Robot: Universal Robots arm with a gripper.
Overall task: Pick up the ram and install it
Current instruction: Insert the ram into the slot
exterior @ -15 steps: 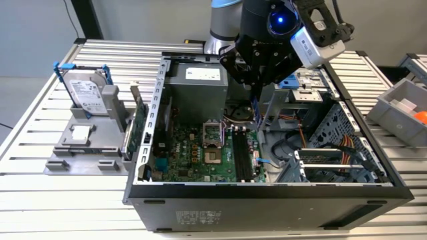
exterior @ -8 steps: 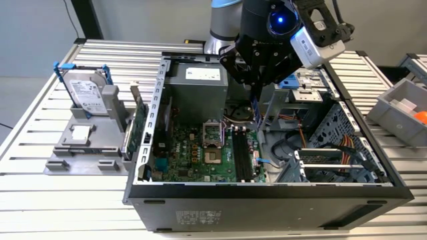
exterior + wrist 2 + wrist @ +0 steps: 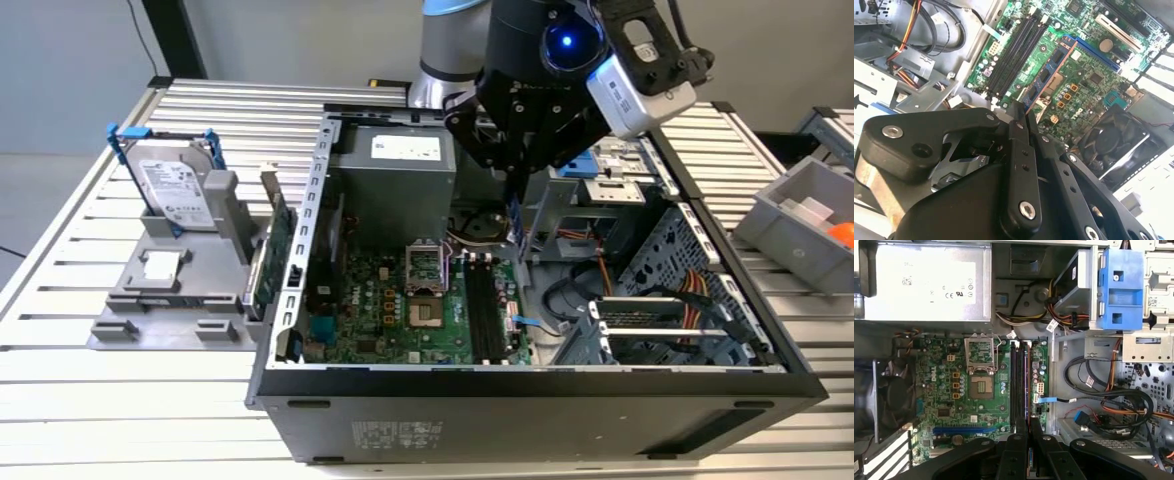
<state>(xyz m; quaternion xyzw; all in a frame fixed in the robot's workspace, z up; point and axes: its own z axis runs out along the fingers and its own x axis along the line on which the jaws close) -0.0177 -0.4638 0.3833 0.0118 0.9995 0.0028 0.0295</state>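
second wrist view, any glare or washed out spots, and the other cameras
Second wrist view: white slatted table top washes out. First wrist view: silver power supply box shines brightest. Exterior view: round blue lamp glows.

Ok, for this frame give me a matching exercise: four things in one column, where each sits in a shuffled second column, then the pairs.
Things
1. slim dark ram stick
2. silver hard drive in a blue frame
3. green circuit card
4. small orange object

Places
A. in the grey bin, exterior view's right
B. upright in the grey holder, exterior view's left
C. in the black gripper, jaws shut on it, above the green motherboard
D. on edge just outside the black computer case

Pairs: 1-C, 2-B, 3-D, 4-A
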